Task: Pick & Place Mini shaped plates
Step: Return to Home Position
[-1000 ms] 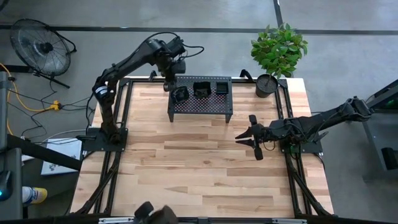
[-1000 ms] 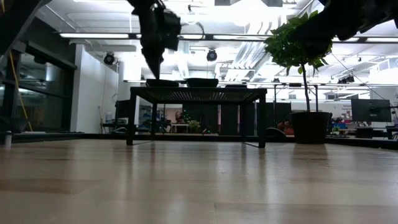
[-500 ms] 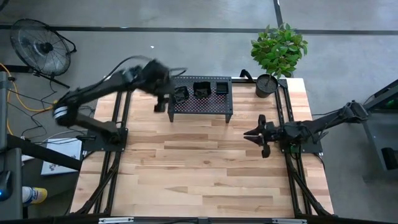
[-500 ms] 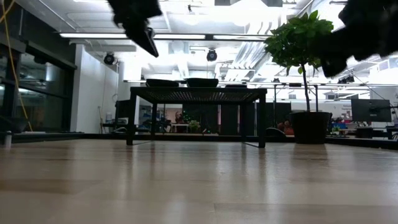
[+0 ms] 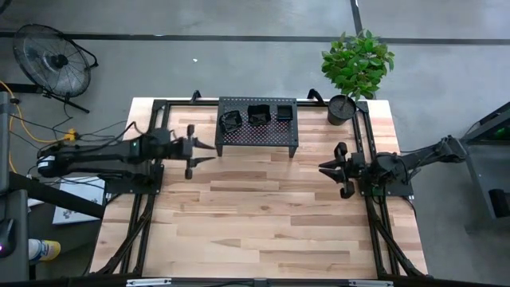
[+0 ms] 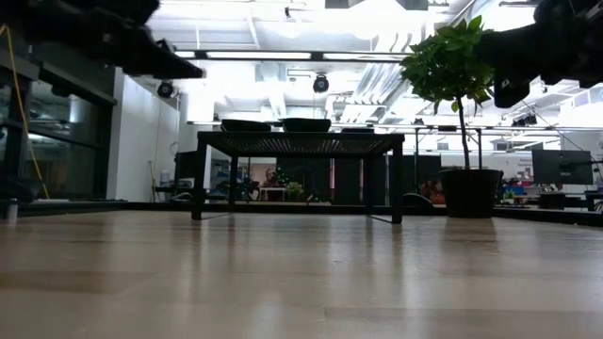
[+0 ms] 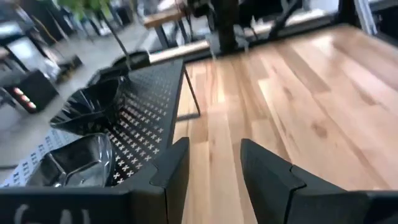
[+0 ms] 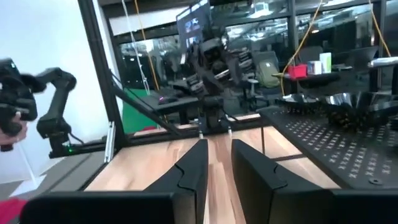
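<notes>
Left gripper [image 5: 205, 150]: held above the table [image 5: 263, 227] near its left side, pointing across toward the right arm. The wrist view shows its two fingers [image 7: 175, 169] parted, with bare wood in the gap and nothing between them. The low view shows this arm well clear of the tabletop.

Right gripper [image 5: 325, 167]: held above the right side of the table, pointing back toward the left gripper and well apart from it. Its fingers [image 8: 194, 163] stand a narrow gap apart, with nothing held.

Mini shaped plates [image 5: 258, 115]: all those in view sit on top of the black perforated rack [image 5: 256, 135]. The rack stands between the two grippers and off to one side of both, toward the table edge that carries the plant pot [image 5: 341, 110]. It is nearer to the left gripper, lying just past that gripper's fingertips. On its top:
- a wavy-edged group at the end nearest the left gripper
- a square group in the middle
- a smaller dark group at the end nearest the right gripper

How many plates are in each group cannot be told
</notes>
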